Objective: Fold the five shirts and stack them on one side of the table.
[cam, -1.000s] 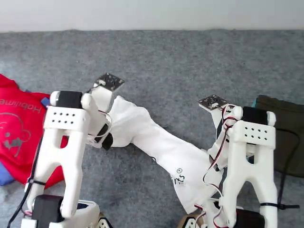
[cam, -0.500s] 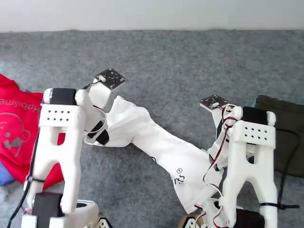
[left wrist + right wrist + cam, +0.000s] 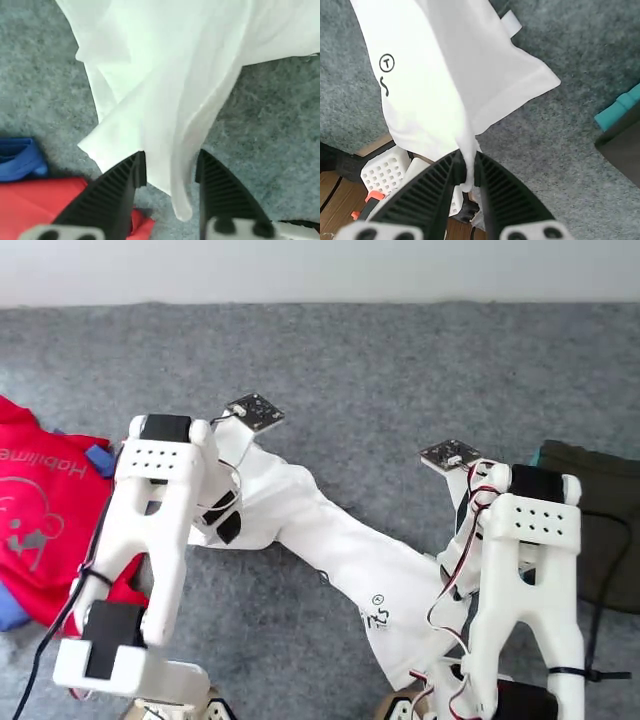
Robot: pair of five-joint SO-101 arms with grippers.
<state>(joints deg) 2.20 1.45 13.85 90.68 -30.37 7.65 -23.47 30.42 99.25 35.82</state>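
At the table's left edge a red shirt (image 3: pixel 40 510) is seen lying crumpled on the grey felt table cover (image 3: pixel 400 380), with a blue garment (image 3: pixel 8 615) tucked under it. Just beside it, the left gripper (image 3: pixel 170 175) is held low over the far end of the white shirt (image 3: pixel 330 540). Its 2 black fingers (image 3: pixel 120 185) are set apart, and a hanging fold of the white cloth is seen between them without being pinched. The white shirt is stretched as a long band diagonally across the middle of the table, toward the near right. There its edge is clamped in the right gripper (image 3: pixel 466 172), whose jaws are closed tight on a thin bunch of cloth. A small black printed mark (image 3: pixel 377 612) is shown near that end. At the far right a dark olive shirt (image 3: pixel 600 530) is laid on the table, with a teal piece (image 3: pixel 620 107) at its edge.
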